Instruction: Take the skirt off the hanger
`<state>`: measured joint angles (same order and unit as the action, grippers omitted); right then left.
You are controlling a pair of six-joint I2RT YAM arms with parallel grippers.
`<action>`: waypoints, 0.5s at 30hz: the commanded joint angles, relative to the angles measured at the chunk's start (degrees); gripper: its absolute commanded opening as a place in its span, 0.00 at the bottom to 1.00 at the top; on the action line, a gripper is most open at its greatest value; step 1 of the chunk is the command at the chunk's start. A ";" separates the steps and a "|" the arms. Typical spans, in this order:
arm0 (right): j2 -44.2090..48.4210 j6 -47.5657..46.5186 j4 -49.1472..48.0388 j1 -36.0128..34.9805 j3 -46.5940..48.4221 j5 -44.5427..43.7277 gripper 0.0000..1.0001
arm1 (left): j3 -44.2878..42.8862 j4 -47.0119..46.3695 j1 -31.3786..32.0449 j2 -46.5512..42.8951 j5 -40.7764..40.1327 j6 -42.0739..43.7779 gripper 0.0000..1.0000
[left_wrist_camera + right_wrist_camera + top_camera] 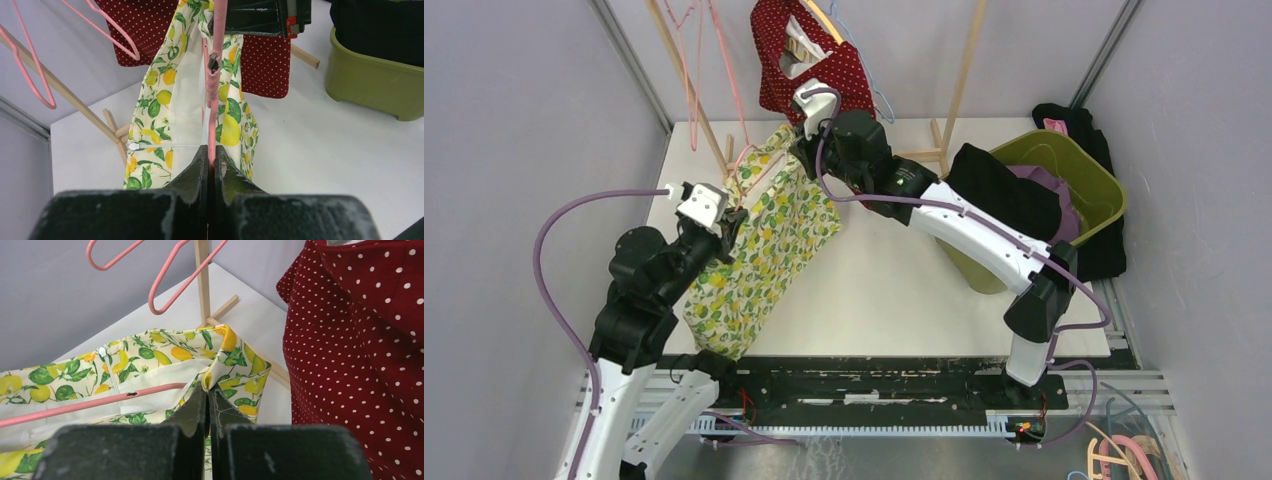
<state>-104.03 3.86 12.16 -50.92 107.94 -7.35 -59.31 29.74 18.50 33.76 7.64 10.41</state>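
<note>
A: Where did the skirt [759, 250] lie?

B: Left of centre in the top view. Lemon print, slung between the two arms over the table [894, 290]. Its long axis ran on a diagonal, upper right down to lower left.

A: And the hanger [214, 95]?

B: Pink. Its bar sat inside the waistband and followed the same diagonal.

A: Grips?

B: The left gripper [211, 152] was clamped on the pink bar at the lower-left end, with no cloth seen between its jaws. The right gripper [207, 387] was pinched tight on the waistband corner at the upper-right end. It was just beside the bar, not on it.

A: Which way off, then?

B: Judged: the cloth had to travel along the bar, away from the left gripper's hold and toward the upper right, where the right gripper was the nearer one. A red dotted garment [824, 60] hung close behind that end, so room looked tight. A small dark clip showed on the bar. Could not tell whether it bit the cloth.
</note>
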 commanded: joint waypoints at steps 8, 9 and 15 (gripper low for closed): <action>-0.47 -5.78 -4.08 12.79 3.62 -12.55 0.01 | -10.34 14.33 -0.26 -2.95 -4.88 6.42 0.03; -0.70 -6.16 -4.21 13.24 3.98 -12.72 0.01 | -10.31 15.03 -0.24 -2.99 -4.61 6.15 0.03; -1.24 -5.97 -4.69 16.37 4.70 -12.20 0.01 | -10.64 15.15 -0.22 -3.61 -5.71 6.09 0.03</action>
<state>-104.73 4.49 11.68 -47.55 109.71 -0.25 -65.78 36.62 18.76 34.65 6.50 13.26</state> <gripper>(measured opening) 0.014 0.069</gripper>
